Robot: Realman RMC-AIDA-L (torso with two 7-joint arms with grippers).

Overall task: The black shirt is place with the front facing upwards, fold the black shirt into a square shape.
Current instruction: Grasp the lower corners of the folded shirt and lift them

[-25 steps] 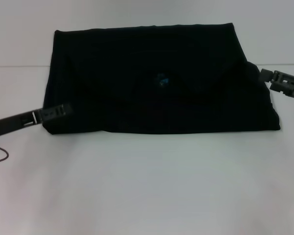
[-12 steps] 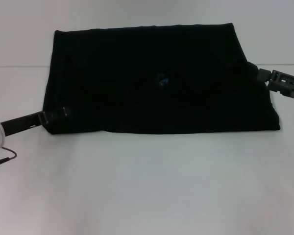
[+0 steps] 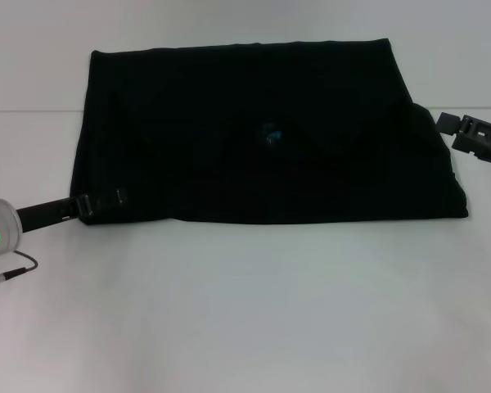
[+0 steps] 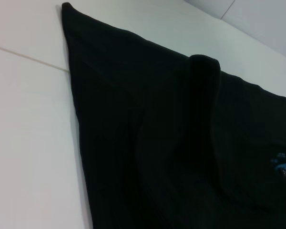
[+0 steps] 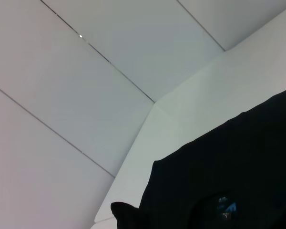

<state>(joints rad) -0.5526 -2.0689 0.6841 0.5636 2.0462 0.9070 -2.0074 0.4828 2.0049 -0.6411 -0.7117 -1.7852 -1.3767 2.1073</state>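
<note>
Lying folded, black shirt (image 3: 262, 135), left tool (image 3: 106, 199) at near-left edge, right tool (image 3: 446, 123) beside right edge, both grips unclear.

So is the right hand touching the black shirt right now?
No, in the head view the right hand sits at the black shirt's right edge, but is held well above it.

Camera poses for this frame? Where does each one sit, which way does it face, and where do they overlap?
Head: up high, looking forward and down at the folded black cloth shirt on the white table; left gripper at its near-left corner, right gripper beside its right edge.
Left wrist: low at the shirt's left side, facing across its folds; no fingers visible.
Right wrist: high at the right, tilted up past the shirt to the wall; no fingers.
Shared: all three show the small blue neck label.
</note>
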